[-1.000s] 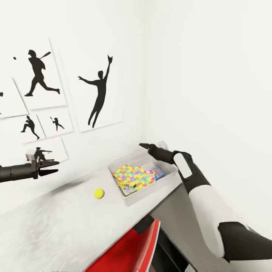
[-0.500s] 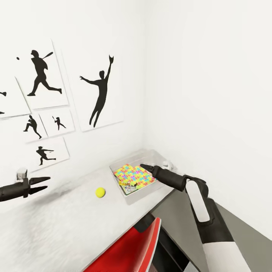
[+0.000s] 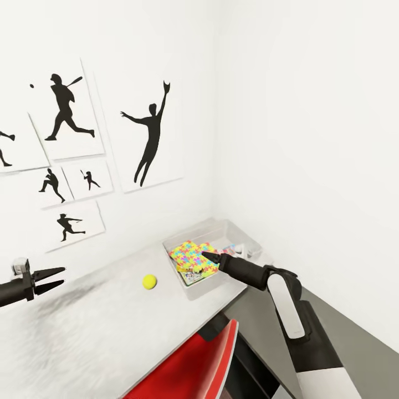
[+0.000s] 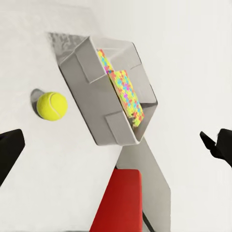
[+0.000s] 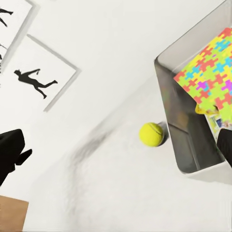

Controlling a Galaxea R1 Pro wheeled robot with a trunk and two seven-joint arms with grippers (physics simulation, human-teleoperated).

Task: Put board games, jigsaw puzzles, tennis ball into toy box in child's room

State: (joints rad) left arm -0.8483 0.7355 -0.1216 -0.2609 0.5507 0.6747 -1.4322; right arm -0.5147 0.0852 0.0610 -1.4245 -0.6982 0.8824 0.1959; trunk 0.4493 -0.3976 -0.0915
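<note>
The tennis ball [image 3: 148,281] lies on the pale table [image 3: 100,332], just left of the grey toy box [image 3: 194,289]. Inside the box, bright jigsaw puzzles [image 3: 190,256] lie on top of printed board games [image 3: 192,276]. My right gripper [image 3: 205,256] hovers over the puzzles inside the box. It points toward the ball and is open and empty, with its fingers [image 5: 10,151] far apart. My left gripper [image 3: 54,278] floats above the table's left part, well away from the ball [image 4: 51,106], and it too is open and holds nothing.
A red chair [image 3: 191,363] is tucked at the table's front edge below the box. Baseball silhouette pictures [image 3: 149,133] hang on the wall behind the table. The box sits in the corner, against the right wall.
My right arm swung down and left, from above the box's far right rim to over the puzzles. The left gripper dropped lower and leftward. The view shifted slightly.
</note>
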